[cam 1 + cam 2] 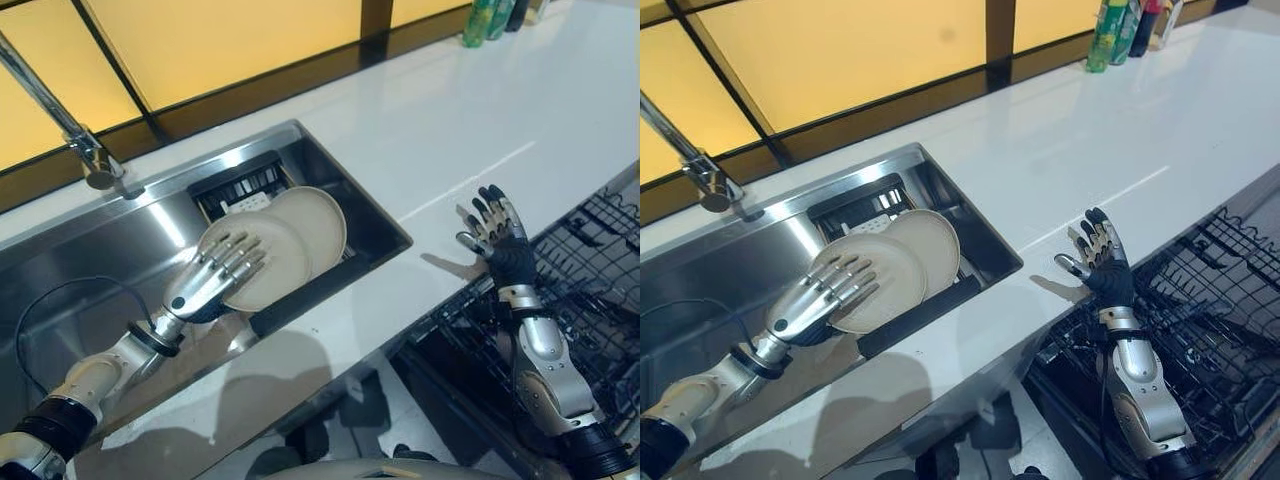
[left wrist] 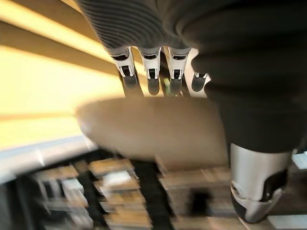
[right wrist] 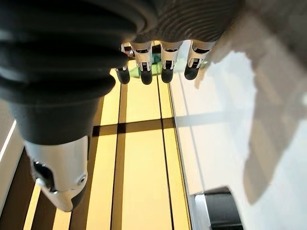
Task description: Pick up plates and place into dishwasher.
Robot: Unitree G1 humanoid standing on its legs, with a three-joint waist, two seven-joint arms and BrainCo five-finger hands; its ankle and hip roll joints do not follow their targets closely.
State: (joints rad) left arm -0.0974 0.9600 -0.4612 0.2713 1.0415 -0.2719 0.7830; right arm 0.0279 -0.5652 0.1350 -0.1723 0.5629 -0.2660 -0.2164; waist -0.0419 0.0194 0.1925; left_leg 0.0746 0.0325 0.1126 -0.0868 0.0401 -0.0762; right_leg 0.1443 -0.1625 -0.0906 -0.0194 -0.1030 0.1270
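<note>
Two beige plates stand leaning in the steel sink (image 1: 100,255): a front plate (image 1: 282,262) and a rear plate (image 1: 322,222) partly behind it. My left hand (image 1: 205,288) reaches into the sink, and its straight, spread fingers (image 1: 238,256) lie on the front plate's face. In the left wrist view the plate (image 2: 153,129) sits between the fingers (image 2: 151,72) and the thumb (image 2: 259,191). My right hand (image 1: 505,250) is raised over the counter's front edge, open with fingers spread and holding nothing. The open dishwasher's black wire rack (image 1: 595,265) lies just to its right.
A dark dish rack (image 1: 240,185) stands in the sink around the plates. The faucet (image 1: 88,150) rises at the back left. A white counter (image 1: 450,130) runs to the right, with green bottles (image 1: 487,20) at its far end.
</note>
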